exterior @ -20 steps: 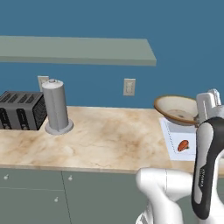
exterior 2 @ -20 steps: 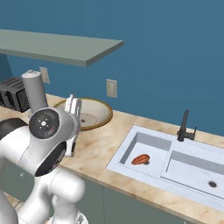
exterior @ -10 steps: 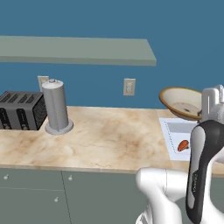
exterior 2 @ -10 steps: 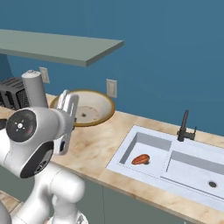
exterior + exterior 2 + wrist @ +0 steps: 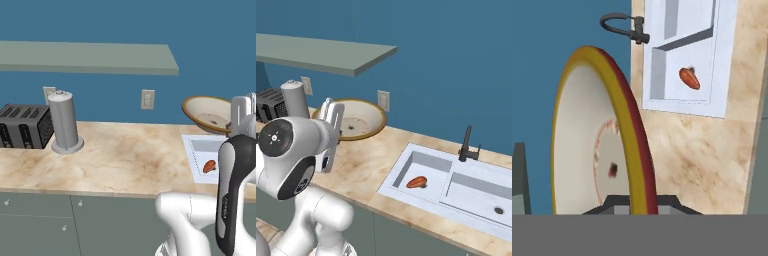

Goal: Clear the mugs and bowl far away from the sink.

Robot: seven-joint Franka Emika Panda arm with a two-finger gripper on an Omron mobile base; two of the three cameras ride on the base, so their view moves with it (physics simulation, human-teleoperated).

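Observation:
The bowl (image 5: 206, 113), cream inside with a tan-gold rim, hangs tilted in the air over the counter just left of the sink (image 5: 194, 150). My gripper (image 5: 233, 123) is shut on its right rim. From the right base view the bowl (image 5: 360, 119) faces the camera, with the gripper (image 5: 336, 125) at its near left edge. In the hand view the bowl (image 5: 582, 145) stands on edge, its rim pinched between the gripper (image 5: 639, 201) tips, and the sink (image 5: 724, 55) lies beyond. The mugs are out of view.
A reddish-orange item (image 5: 416, 182) lies in the sink's left basin, below the black faucet (image 5: 467, 145). A black toaster (image 5: 22, 126) and a grey cylinder (image 5: 63, 122) stand at the counter's far left. A shelf (image 5: 90, 57) runs above, along the blue wall.
The bowl has risen off the counter a little in the gripper and tipped further onto its edge. The arm's upper part has swung with it.

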